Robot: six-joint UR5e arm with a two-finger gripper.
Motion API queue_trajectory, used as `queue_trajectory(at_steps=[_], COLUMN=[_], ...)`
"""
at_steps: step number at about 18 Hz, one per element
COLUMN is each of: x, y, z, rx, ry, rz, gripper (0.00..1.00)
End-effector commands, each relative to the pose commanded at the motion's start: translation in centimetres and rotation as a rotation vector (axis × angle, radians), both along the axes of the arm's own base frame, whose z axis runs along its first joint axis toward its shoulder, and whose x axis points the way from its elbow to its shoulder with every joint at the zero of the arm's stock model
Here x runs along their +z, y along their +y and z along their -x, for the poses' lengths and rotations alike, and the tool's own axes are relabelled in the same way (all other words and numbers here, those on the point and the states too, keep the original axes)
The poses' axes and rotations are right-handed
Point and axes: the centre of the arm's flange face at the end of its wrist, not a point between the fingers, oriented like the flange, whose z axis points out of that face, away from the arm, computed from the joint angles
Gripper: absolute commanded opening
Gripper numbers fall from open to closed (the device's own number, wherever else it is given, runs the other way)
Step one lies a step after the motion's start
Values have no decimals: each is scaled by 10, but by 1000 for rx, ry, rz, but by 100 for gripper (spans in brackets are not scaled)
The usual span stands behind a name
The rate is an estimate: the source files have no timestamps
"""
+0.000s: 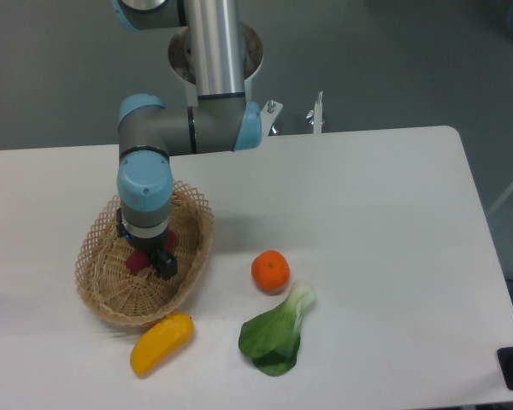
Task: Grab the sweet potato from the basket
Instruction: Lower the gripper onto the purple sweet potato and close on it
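The light tan wicker basket sits at the front left of the white table. My gripper reaches straight down into it, with dark fingers low inside the basket. The magenta sweet potato shows as a small patch between and beside the fingers, mostly hidden by the wrist. The fingers stand on either side of it, but I cannot tell whether they press on it.
A yellow oblong vegetable lies just in front of the basket. A round orange sits to the right, with a green leafy bok choy in front of it. The arm's base stands at the table's far edge.
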Motion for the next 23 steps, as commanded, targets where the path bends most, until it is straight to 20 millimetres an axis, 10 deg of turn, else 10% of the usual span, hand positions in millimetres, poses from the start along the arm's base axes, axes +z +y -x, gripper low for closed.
queue_trajectory(at_steps=[10,23], x=[8,44], y=[5,1], z=[2,31], rx=[91,153], ry=[0,4], rz=[-6,-63], gripper=[13,12])
